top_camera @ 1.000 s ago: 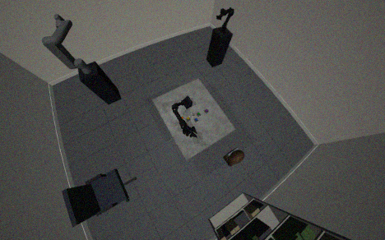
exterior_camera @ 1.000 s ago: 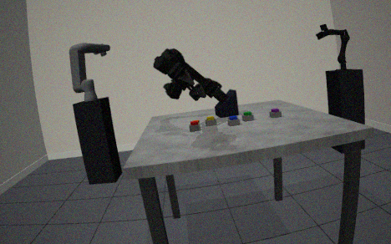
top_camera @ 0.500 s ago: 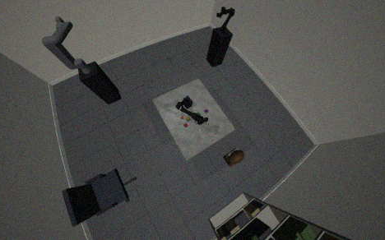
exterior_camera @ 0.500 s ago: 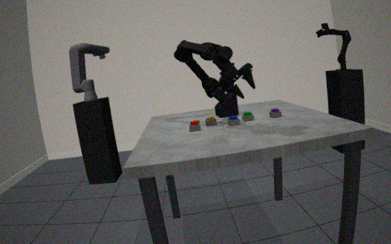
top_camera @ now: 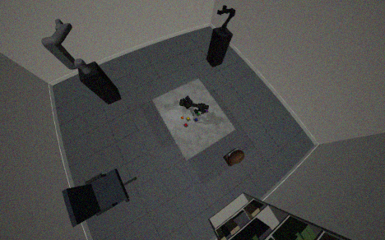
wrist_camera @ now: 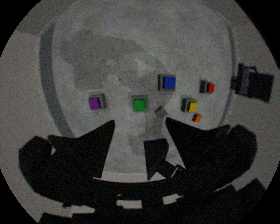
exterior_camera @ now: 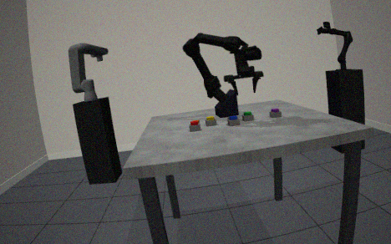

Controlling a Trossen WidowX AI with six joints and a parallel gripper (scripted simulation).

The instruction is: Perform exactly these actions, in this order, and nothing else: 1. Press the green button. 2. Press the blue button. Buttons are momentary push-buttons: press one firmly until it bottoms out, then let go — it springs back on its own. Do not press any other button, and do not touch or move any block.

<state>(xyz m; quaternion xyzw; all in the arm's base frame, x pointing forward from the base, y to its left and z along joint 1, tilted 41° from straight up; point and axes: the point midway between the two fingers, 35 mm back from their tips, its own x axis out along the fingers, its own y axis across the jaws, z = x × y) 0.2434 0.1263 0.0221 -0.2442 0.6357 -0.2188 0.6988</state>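
Observation:
The green button (top_camera: 199, 113) (exterior_camera: 247, 114) (wrist_camera: 140, 104) stands on a grey base on the table. The blue button (top_camera: 196, 119) (exterior_camera: 233, 119) (wrist_camera: 169, 82) stands near it, up and to the right of it in the wrist view. My gripper (exterior_camera: 245, 92) (wrist_camera: 140, 121) is open and empty, pointing down well above the table. In the wrist view the green button shows just beyond the gap between the fingertips. Neither finger touches a button.
The table (exterior_camera: 180, 146) also bears a purple button (exterior_camera: 275, 110) (wrist_camera: 94, 103), a yellow button (exterior_camera: 210, 119) (wrist_camera: 192, 106) and a red button (exterior_camera: 195, 123) (wrist_camera: 211, 88). A small orange block (wrist_camera: 197, 118) lies beside the yellow button. A small dark grey shape (wrist_camera: 161, 111) shows near the green button.

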